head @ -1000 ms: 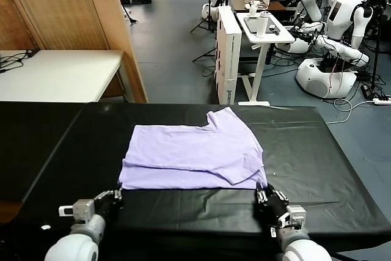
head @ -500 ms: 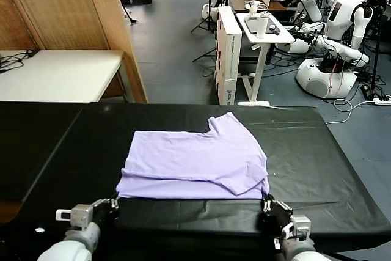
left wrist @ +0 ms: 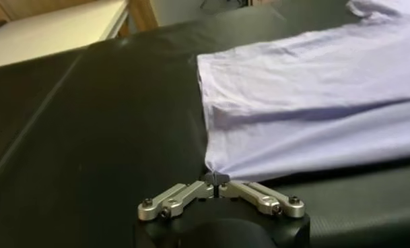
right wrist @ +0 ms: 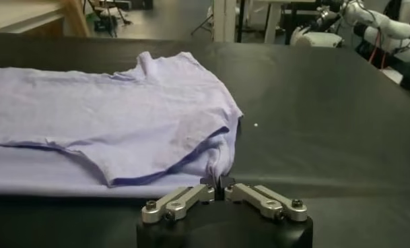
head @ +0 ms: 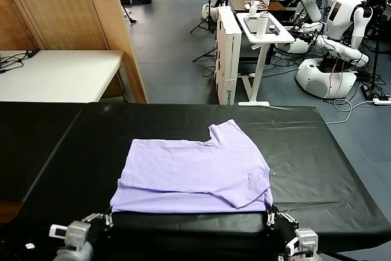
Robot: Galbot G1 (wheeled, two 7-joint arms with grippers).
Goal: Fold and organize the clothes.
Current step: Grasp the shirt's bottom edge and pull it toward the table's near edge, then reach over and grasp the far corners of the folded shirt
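The black counter [head: 317,169] is filling the lower half of the frame. The lavender T-shirt [head: 192,175] is lying folded at its centre. The left hand [head: 109,217], lower left, and the right hand [head: 269,215], lower right, are each pinching a near corner of it.

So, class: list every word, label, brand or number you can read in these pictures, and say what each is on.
White upright box beyond the table: dark lettering down its side, too small to read.
Lavender T-shirt: no print or label showing.
Nothing else readable.
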